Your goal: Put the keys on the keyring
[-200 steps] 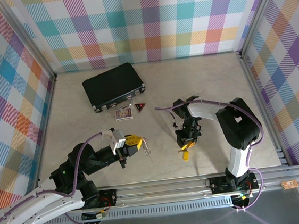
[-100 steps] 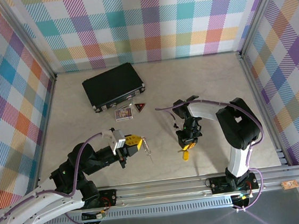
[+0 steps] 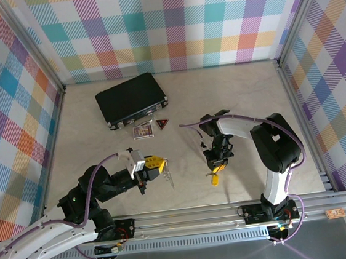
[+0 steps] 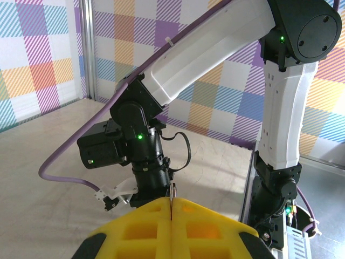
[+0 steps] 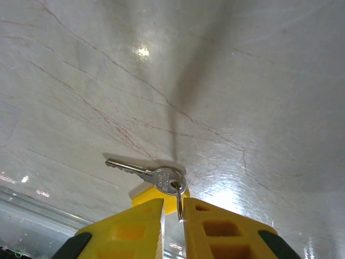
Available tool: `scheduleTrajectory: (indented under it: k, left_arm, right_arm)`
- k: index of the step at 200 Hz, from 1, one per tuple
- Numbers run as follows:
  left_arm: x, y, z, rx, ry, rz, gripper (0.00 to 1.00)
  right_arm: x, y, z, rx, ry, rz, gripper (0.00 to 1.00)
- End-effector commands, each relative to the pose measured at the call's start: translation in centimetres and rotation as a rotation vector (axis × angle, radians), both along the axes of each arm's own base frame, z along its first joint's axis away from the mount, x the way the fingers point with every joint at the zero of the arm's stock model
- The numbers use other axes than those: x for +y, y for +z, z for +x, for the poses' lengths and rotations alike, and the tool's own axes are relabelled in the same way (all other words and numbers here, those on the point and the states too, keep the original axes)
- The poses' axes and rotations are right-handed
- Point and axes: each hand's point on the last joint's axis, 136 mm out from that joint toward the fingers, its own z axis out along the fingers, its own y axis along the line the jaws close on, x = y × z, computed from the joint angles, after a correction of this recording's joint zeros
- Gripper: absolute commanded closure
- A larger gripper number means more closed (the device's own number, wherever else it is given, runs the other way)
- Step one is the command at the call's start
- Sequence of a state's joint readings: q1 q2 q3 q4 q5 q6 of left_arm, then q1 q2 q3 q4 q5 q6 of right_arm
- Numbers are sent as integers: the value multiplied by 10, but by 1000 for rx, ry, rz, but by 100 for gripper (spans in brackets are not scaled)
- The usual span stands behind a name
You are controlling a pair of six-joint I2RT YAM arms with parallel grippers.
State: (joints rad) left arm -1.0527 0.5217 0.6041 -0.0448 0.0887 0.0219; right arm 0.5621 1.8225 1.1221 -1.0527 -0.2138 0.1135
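Grey keyring [image 3: 168, 174] in left hand [image 3: 161, 162] swung slightly; right hand [image 5: 173, 204] part open around keys' ring.

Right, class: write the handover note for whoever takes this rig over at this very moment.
Left gripper: shut on the keyring, its chain trailing out.
Right gripper: part open around a thin metal loop threaded through the key.
Done: keyring gripped, in the left gripper.
Left: grip the key, bring the two together and thread the key onto the keyring.
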Motion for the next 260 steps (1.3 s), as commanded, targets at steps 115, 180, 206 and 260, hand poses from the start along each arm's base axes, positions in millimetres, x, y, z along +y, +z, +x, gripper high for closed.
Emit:
scheduleTrajectory:
  k: [115, 180, 206, 260]
  left_arm:
    - [1, 18, -3, -40, -13, -67, 100]
    - [0, 17, -2, -38, -12, -65, 100]
    - [0, 16, -1, -34, -10, -63, 100]
    - [0, 16, -1, -33, -11, -65, 100]
  right_arm:
    - [-1, -3, 1, 38, 25, -17, 72]
    - [-3, -6, -4, 64, 33, -20, 78]
    - [-2, -4, -4, 60, 35, -17, 81]
    - [-2, -3, -4, 58, 38, -12, 85]
